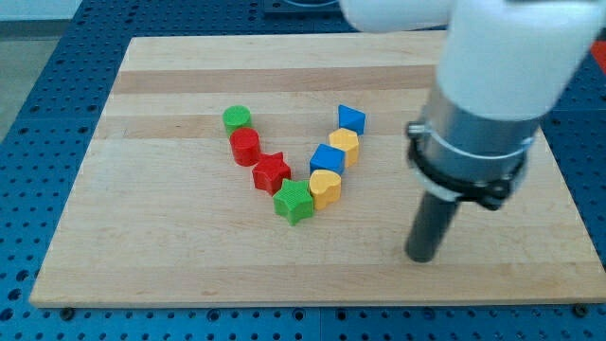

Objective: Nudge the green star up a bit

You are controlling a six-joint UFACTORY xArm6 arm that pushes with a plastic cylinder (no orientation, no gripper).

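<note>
The green star (294, 203) lies at the bottom of a V of blocks near the board's middle. It touches the red star (272, 172) on its upper left and a yellow heart (325, 188) on its right. My tip (421, 258) rests on the board well to the right of the green star and slightly lower, apart from every block.
The V's left arm runs up through a red cylinder (245, 146) to a green cylinder (237, 118). Its right arm runs up through a blue block (327, 159), a yellow block (345, 146) and a blue triangle (351, 118). The wooden board (170, 265) ends close below my tip.
</note>
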